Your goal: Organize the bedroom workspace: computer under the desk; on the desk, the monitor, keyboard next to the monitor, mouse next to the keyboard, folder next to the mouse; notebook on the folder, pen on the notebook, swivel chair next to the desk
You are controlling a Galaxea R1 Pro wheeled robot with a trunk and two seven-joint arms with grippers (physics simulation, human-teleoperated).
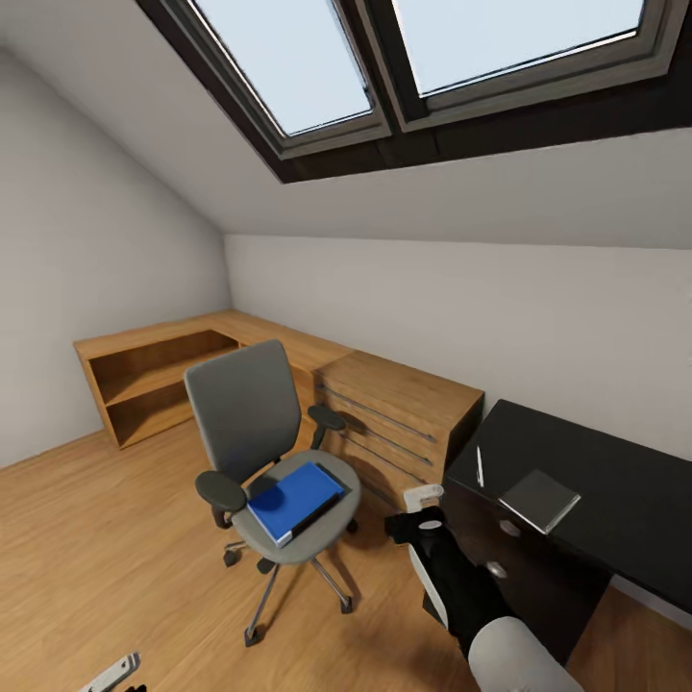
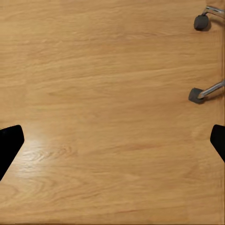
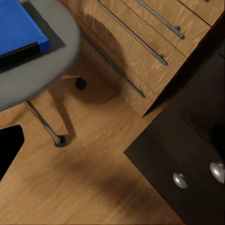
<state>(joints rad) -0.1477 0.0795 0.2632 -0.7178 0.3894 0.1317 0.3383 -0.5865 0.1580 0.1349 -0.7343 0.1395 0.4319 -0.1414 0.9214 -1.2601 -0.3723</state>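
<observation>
Right gripper (image 1: 415, 512): fingers spread wide, holding nothing, low between chair and black desk (image 1: 615, 500).
Blue folder (image 1: 293, 500): flat on the swivel chair (image 1: 252, 423) seat, just left of this gripper.
Nearer arm: right, judging by position.

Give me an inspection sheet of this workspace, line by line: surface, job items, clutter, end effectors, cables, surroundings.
Surface: black desk, top mostly bare.
Job's things: blue folder lies on the swivel chair seat; notebook and pen lie apart on the desk.
Clutter: nothing seen.
End effectors: right end effector hangs between chair and desk, holding nothing, opening unclear; left end effector open over bare floor.
Cables: nothing seen.
Surroundings: wooden drawer unit, open shelf, skylights, wood floor.
</observation>
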